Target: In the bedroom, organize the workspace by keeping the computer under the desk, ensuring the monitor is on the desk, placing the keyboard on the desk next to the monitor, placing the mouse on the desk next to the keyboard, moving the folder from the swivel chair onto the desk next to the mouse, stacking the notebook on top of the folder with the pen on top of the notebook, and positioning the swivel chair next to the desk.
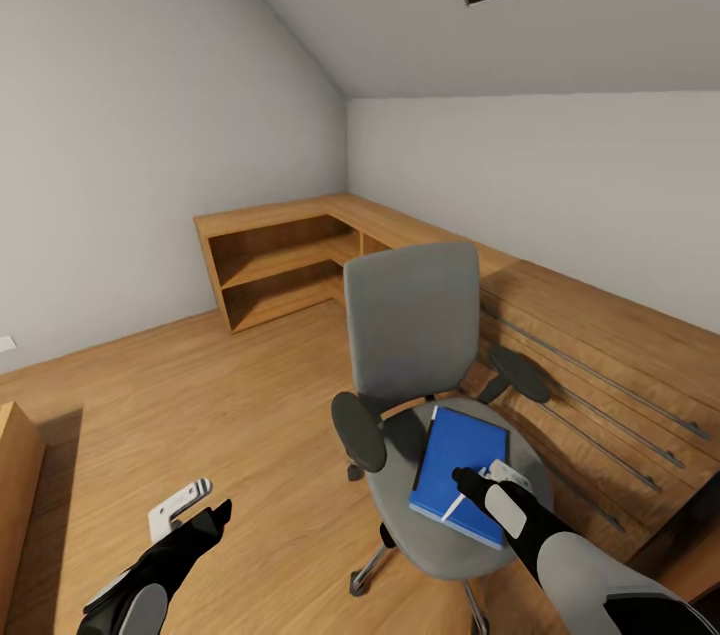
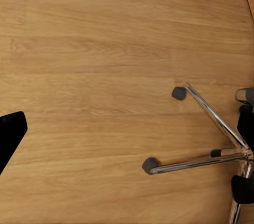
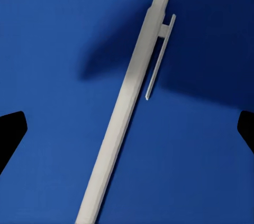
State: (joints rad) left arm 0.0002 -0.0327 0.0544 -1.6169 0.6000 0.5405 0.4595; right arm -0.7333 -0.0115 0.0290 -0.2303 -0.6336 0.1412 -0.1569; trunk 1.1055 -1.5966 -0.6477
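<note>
The left end effector (image 1: 195, 513) hung over bare wooden floor (image 2: 95, 65) beside the swivel chair (image 1: 415, 335), its chrome base (image 2: 211, 145) close by, and I could not tell how far it was open. On the chair seat lay the blue folder (image 1: 455, 460) with the white pen (image 3: 124, 113) on top, directly beneath the right end effector (image 1: 490, 480), whose fingers stood apart on either side of the pen, holding nothing. Beyond the chair a wooden dresser (image 1: 600, 355) with bar handles and corner shelves (image 1: 280, 265) lined the walls.

I count one swivel chair (image 1: 420, 385), one blue folder (image 1: 455, 475) on its seat, and one white pen (image 3: 127, 108) lying on that folder. Two armrests (image 1: 358, 430) show, at 9 and 3 o'clock of the seat. Two castors (image 2: 179, 93) show fully on the chrome base.
</note>
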